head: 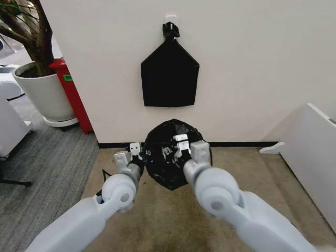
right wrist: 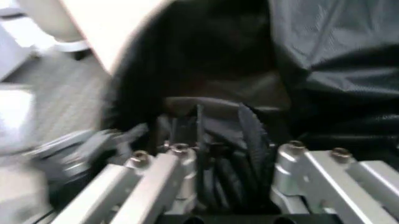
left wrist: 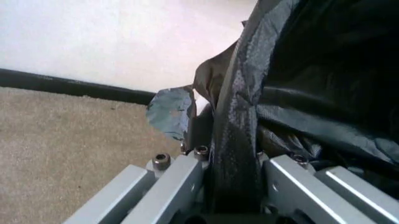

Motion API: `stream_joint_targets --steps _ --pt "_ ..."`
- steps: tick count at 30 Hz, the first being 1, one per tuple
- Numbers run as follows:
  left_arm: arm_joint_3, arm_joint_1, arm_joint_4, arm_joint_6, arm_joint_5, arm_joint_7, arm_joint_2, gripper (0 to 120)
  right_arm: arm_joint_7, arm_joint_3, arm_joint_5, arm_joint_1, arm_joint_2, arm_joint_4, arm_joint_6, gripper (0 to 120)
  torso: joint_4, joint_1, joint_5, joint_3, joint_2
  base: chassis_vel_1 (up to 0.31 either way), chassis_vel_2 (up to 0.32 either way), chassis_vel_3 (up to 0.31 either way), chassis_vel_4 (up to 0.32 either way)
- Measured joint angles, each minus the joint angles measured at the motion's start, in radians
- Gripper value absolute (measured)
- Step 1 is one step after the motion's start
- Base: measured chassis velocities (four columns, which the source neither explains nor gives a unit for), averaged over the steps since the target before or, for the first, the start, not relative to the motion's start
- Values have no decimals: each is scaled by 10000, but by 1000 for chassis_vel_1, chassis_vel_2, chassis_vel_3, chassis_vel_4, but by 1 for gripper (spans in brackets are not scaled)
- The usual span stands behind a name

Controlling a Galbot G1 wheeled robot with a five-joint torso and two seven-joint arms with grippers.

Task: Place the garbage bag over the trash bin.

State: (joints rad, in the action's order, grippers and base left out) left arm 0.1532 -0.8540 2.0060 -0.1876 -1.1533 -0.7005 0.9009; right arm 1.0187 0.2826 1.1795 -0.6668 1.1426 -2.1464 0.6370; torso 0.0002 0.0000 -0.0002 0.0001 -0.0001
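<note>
Trash bin hidden: the garbage bag (head: 169, 152) wraps a rounded form on the beige carpet (head: 231, 173) at the foot of the white wall (head: 252, 68), and no cream plastic shows through it. Whether the bag's mouth sits over a rim cannot be made out from the head view.

Left gripper (head: 129, 153) at the bag's left edge. In the left wrist view (left wrist: 227, 186) a band of black film runs down between its two metal fingers (left wrist: 171, 179), pinched there; a greyish flap of bag folds outward just beyond them.

Right gripper (head: 185, 146) over the top of the bag, a little right of centre. Right wrist view (right wrist: 227, 186) is blurred; bunched black pleats sit between the fingers (right wrist: 156, 172), which are still closing on them. Only the left gripper grips the bag.

Count: two grippers, one glossy bag on the floor, one second black bag (head: 169, 76), flat and house-shaped with a knotted top, hanging on the wall from a white hook (head: 170, 19) directly above.

Far left: a white plant pot (head: 44, 94) holding a plant whose top is cut off by the frame, and a red cabinet (head: 73, 94) beside it. A white panel (head: 310, 152) is partly cut off at right.
</note>
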Motion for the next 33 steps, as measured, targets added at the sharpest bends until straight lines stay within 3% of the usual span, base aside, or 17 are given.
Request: stream_joint_targets --steps 5,11,17,20,24,25,33 --pt "-163 -157 81 12 56 96 11 0 628 -40 226 59 225 585 -225 0 -1 0 0 0 0 0 0 0 0" --pt "-260 -231 186 48 151 208 48 0 1011 147 -5 52 494 1303 -445 0 -3 0 -1 -1 0 0 0 0 0" --pt "-251 -321 520 89 220 256 79 0 1377 411 -802 121 1430 2561 -512 0 -1 0 0 -1 0 0 0 0 0" --pt "-259 -365 584 92 219 251 81 0 1388 439 -929 145 1547 2825 -519 0 -1 0 1 -1 0 0 0 0 0" --pt "-338 -432 578 98 246 258 93 0 1672 499 -766 151 1554 2726 -550 0 0 0 2 0 0 0 0 0 0" --pt "-514 -497 452 117 279 311 113 0 1931 578 -443 84 1233 1949 -585 0 -2 0 1 -2 0 0 0 0 0" --pt "-620 -535 268 221 436 458 177 0 2046 591 -64 205 810 1150 -620 0 -1 0 2 -2 0 0 0 0 0"
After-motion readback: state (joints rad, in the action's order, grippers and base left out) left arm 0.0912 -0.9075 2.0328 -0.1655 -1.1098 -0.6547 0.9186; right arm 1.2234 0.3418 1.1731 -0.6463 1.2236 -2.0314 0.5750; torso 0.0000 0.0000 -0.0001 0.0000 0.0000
